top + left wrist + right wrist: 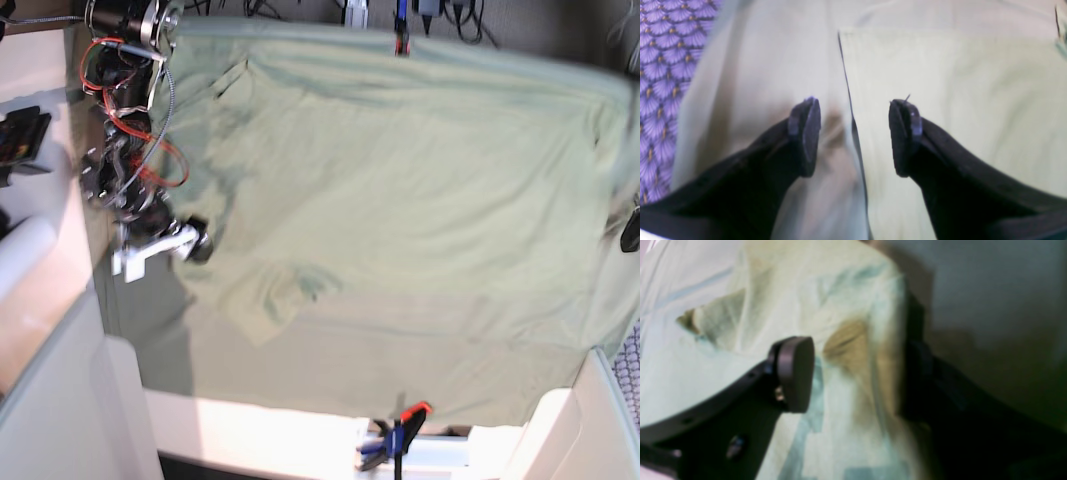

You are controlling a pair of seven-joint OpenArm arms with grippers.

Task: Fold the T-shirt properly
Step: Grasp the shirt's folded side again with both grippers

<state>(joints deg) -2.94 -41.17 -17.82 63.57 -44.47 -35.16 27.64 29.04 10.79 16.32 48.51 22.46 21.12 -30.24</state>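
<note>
The T-shirt point(400, 200) lies spread over the table cloth point(330, 385), covering most of the table. Its long axis seems to run left-right, though I cannot tell which way the collar points.

The left gripper point(853, 136) hangs wide and empty over a straight fabric edge. The right gripper point(853, 373) stands wide with cloth bunched between its jaws at one edge.

The fold looks to be only starting; next, it needs a firm pinch.

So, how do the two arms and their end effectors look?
Left end effector: two black curved fingers with flat dark pads. Right end effector: same black fingers, with a rounded pad and small screws. The right arm is dark, with red cables and a white bracket.
</note>
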